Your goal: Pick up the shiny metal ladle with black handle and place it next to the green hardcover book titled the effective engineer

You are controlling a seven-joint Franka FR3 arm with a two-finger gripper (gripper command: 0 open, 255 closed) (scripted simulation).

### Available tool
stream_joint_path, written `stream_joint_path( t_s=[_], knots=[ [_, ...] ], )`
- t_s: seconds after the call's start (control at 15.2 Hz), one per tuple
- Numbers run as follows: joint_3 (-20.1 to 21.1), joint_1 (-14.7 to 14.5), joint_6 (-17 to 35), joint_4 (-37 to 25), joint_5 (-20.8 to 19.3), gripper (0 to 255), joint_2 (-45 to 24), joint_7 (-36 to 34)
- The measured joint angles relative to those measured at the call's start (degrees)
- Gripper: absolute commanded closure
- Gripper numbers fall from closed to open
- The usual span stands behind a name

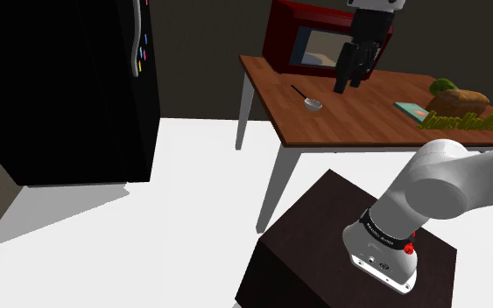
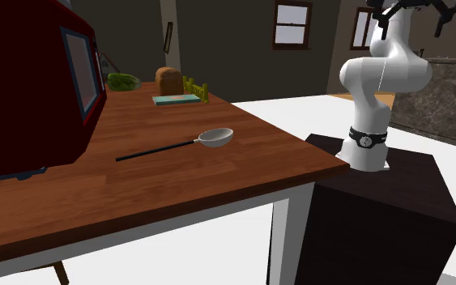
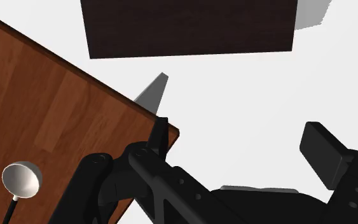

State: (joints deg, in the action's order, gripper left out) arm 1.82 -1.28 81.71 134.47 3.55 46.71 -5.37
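Stand [image 1: 358,249]: dark box at the shoulder view's 5 o'clock. White arm [image 1: 441,184] climbs off it toward 2 o'clock. White floor [image 1: 200,166] around it. Past the stand is a brown wooden table [image 1: 358,131] on white legs. Ladle [image 1: 308,98] lies flat on the tabletop, near the edge that faces the stand, with nothing touching it. It has a grey bowl and a thin black handle. In the second exterior view the bowl points to 3 o'clock and the handle trails off to 8 o'clock. Gripper [image 1: 348,86] hangs above the table at the ladle's 2 o'clock in the shoulder view, clear of the ladle. Its fingers [image 3: 160,137] stand apart with nothing between them. Seen from the wrist, the table corner sits under one finger and the ladle bowl lies out beyond that finger, not in the gap. Book [image 1: 411,109], green-blue cover, lies flat at the ladle's 3 o'clock in the shoulder view, well apart from it. A brown loaf [image 1: 465,102] and a green vegetable [image 1: 443,86] sit just beyond the book. Red microwave [image 1: 284,39] stands at the table's back, at the ladle's 12 o'clock. Black fridge [image 1: 60,87] stands far off at the shoulder view's 9 o'clock.
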Motion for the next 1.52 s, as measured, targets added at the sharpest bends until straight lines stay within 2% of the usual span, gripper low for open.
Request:
stream_joint_path(
  t_s=[0.13,0.66,1.19,1.52],
  knots=[
    [-0.3,0.3,0.6,0.1,-0.3,0,-0.5,0.2],
    [-5.5,4.2,12.2,1.5,-3.8,0,-8.4,2.5],
    [-11.0,7.5,24.8,-1.0,-5.3,0,-21.0,4.6],
    [-14.2,9.1,30.9,-4.8,-4.7,0,-29.3,6.2]
  ],
)
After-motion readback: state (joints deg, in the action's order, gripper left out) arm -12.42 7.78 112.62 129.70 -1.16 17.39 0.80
